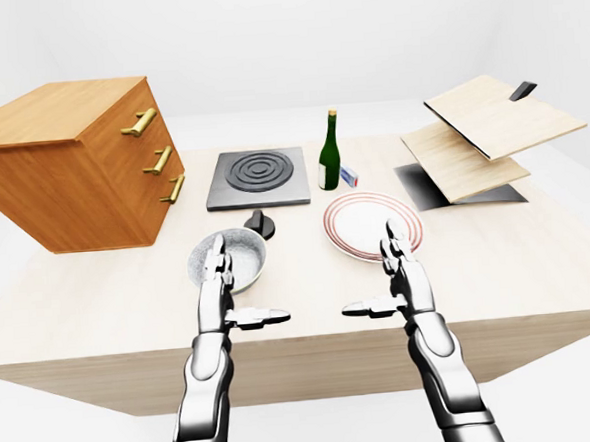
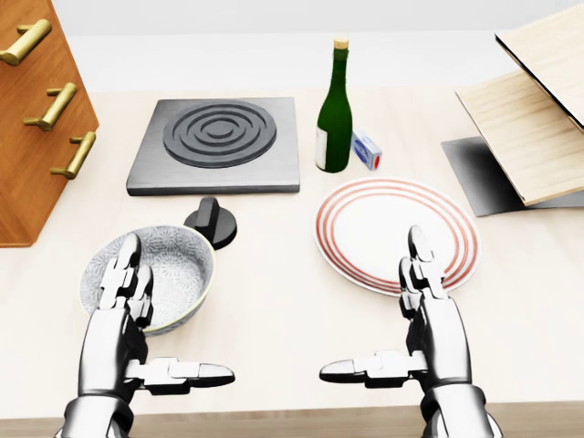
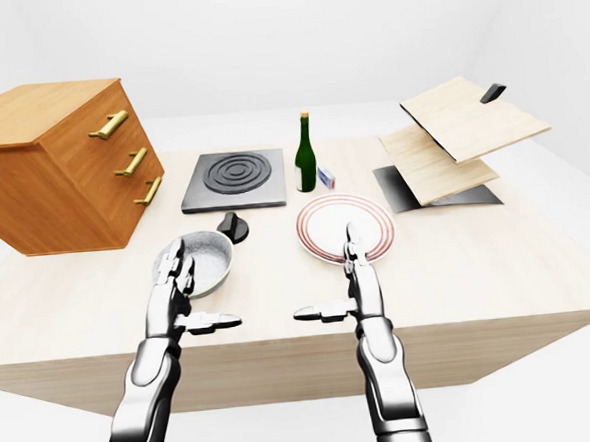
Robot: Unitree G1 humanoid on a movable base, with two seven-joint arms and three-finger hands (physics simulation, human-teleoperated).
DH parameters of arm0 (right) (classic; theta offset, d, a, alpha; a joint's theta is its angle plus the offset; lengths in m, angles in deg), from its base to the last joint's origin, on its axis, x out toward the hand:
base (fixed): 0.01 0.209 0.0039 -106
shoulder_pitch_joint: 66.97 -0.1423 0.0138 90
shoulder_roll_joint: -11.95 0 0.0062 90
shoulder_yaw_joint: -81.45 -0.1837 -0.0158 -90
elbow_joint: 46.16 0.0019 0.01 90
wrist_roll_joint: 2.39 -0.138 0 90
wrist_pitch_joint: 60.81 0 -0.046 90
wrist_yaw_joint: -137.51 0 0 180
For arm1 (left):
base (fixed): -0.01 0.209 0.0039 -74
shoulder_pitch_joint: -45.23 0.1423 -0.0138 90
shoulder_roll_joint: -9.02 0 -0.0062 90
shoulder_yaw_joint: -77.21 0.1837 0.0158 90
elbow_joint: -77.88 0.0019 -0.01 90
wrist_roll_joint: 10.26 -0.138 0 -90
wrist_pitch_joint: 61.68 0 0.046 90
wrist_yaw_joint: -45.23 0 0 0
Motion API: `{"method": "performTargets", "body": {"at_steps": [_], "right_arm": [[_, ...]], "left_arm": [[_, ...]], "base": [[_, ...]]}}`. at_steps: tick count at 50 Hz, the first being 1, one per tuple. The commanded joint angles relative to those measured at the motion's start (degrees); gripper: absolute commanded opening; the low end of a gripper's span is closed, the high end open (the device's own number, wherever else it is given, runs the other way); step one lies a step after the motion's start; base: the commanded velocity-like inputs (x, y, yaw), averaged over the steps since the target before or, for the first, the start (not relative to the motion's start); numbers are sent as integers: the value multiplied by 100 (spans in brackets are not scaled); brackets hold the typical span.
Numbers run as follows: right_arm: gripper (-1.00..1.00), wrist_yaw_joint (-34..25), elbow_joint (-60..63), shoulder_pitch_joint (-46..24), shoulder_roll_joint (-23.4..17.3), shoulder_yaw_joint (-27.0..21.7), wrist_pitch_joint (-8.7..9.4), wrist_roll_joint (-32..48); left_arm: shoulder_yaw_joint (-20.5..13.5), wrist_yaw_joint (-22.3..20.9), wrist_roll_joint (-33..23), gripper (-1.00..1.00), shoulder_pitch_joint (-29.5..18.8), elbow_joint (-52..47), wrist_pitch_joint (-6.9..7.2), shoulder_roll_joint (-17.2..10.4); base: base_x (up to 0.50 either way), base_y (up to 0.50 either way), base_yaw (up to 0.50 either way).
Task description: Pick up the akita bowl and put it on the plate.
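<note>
Both hands hover low over the near edge of the bench (image 2: 274,301), palms facing each other and nothing held in either. On the left hand (image 2: 126,339) the fingers (image 2: 123,274) stand straight and spread wide from the thumb, which points sideways toward the other hand. The right hand (image 2: 434,339) mirrors it, fingers (image 2: 418,265) upright and thumb stretched left, so its grip is wide too. The akita bowl (image 2: 178,265), grey and speckled, sits upright on the bench directly beyond the left fingers. In the head view their tips overlap its left rim, though I cannot tell whether they touch it. The plate (image 2: 365,228), white with red rings, lies flat just past the right fingers, whose tips overlap its middle. The bowl and plate are apart, with bare bench between them. Just beyond the bowl, up and right of the left fingertips, is a black knob (image 2: 212,222), and farther on a dark hotplate (image 2: 217,143). Beyond the plate stand a green bottle (image 2: 335,114) and a small box (image 2: 367,150). A wooden drawer cabinet (image 2: 36,137) stands far left of the left fingers, and tilted wooden boards (image 2: 538,109) far right of the right fingers.
</note>
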Motion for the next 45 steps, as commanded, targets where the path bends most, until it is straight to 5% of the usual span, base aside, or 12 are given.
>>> {"method": "performTargets", "body": {"at_steps": [1, 15, 27, 45], "right_arm": [[100, -164, 31, 21, -54, -79, -64, -9], [100, -154, 409, 126, -57, -135, -19, -73], [100, -117, 1249, 343, -21, -8, 474, 100], [100, -124, 1979, 426, -6, -4, 541, 65]], "left_arm": [[-138, -140, 79, 100, 20, 22, -83, -65], [-106, -246, 144, 100, 307, -760, 126, -43], [-35, -233, -45, 100, 600, -1705, 494, -26], [-49, -200, -174, 100, 672, -2131, 510, -2]], "base": [[0, 0, 0], [0, 0, 0], [0, 0, 0], [0, 0, 0]]}}
